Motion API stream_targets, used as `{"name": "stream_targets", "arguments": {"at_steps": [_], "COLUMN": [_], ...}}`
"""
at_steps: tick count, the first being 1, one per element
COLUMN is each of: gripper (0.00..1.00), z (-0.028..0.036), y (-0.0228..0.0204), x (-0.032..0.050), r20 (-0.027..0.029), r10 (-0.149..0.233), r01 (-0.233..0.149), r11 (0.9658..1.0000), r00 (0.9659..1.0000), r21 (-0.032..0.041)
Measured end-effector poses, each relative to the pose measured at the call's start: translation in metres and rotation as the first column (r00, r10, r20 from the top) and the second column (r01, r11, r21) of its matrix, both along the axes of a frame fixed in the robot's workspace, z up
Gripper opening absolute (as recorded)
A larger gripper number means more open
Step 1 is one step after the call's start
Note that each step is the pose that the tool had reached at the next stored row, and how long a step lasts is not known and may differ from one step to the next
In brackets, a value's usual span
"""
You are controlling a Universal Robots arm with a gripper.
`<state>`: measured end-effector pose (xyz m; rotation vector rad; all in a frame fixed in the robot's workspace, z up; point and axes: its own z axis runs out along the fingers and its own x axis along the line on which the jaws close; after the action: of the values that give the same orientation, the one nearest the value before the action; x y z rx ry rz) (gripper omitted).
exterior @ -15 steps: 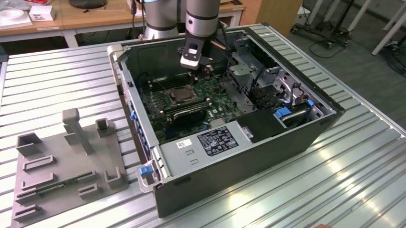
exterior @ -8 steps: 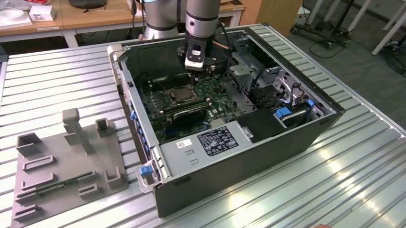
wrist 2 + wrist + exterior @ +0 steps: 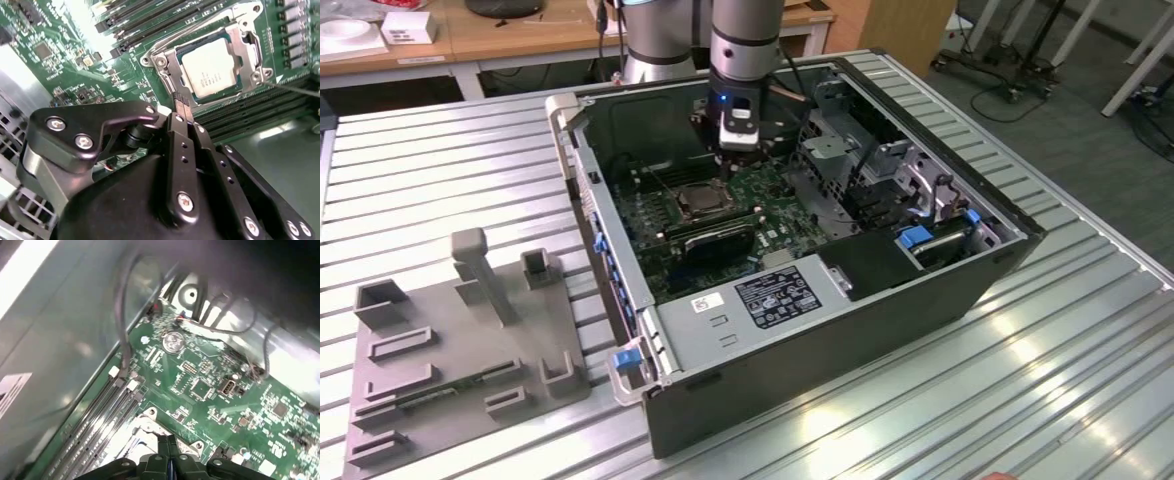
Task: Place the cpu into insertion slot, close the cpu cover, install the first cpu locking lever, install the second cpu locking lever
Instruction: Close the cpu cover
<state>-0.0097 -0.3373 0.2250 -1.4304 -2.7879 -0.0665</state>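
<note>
The cpu (image 3: pixel 209 67), a silvery square chip, lies in the insertion slot (image 3: pixel 159 61) on the green board. The cpu cover (image 3: pixel 248 44), a silver frame, lies flat around the chip's top. One thin lever rod (image 3: pixel 200 29) runs along one side of the socket. A second rod (image 3: pixel 295 88) sticks out past the socket's corner. My gripper (image 3: pixel 183 102) is shut with nothing between its fingers, its tips hovering just beside the socket. In the exterior view the gripper (image 3: pixel 736 150) hangs inside the case above the socket (image 3: pixel 699 199). The first wrist view has the fingertips (image 3: pixel 170 447) over a socket corner (image 3: pixel 150 424).
The open computer case (image 3: pixel 607 200) walls in the board on all sides. A black heatsink block (image 3: pixel 716 242) sits near the socket, and a metal drive cage (image 3: pixel 834 160) stands at the exterior view's right. Memory slots (image 3: pixel 150 20) and cables (image 3: pixel 122 335) lie close. A grey fixture (image 3: pixel 454 340) rests outside.
</note>
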Motion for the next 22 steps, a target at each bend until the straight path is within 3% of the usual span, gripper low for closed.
{"name": "stream_targets", "arguments": {"at_steps": [5, 8, 11, 14, 17, 20, 22], "gripper": [0.11, 0.11, 0.11, 0.11, 0.11, 0.11, 0.11], "z": [-0.0012, -0.0019, -0.0025, -0.0030, -0.0036, -0.0041, -0.0044], "y": [0.0000, 0.0000, 0.0000, 0.0000, 0.0000, 0.0000, 0.0000], "x": [0.0000, 0.0000, 0.0000, 0.0000, 0.0000, 0.0000, 0.0000], "r20": [0.0000, 0.0000, 0.0000, 0.0000, 0.0000, 0.0000, 0.0000], "r10": [0.091, 0.145, 0.199, 0.252, 0.305, 0.356, 0.390], "r01": [-0.091, -0.145, -0.199, -0.252, -0.305, -0.356, -0.390], "r11": [0.9958, 0.9894, 0.9799, 0.9678, 0.9523, 0.9344, 0.9206], "r00": [0.9958, 0.9894, 0.9799, 0.9678, 0.9523, 0.9344, 0.9206], "r21": [0.0000, -0.0001, 0.0000, 0.0000, 0.0000, 0.0000, 0.0000]}}
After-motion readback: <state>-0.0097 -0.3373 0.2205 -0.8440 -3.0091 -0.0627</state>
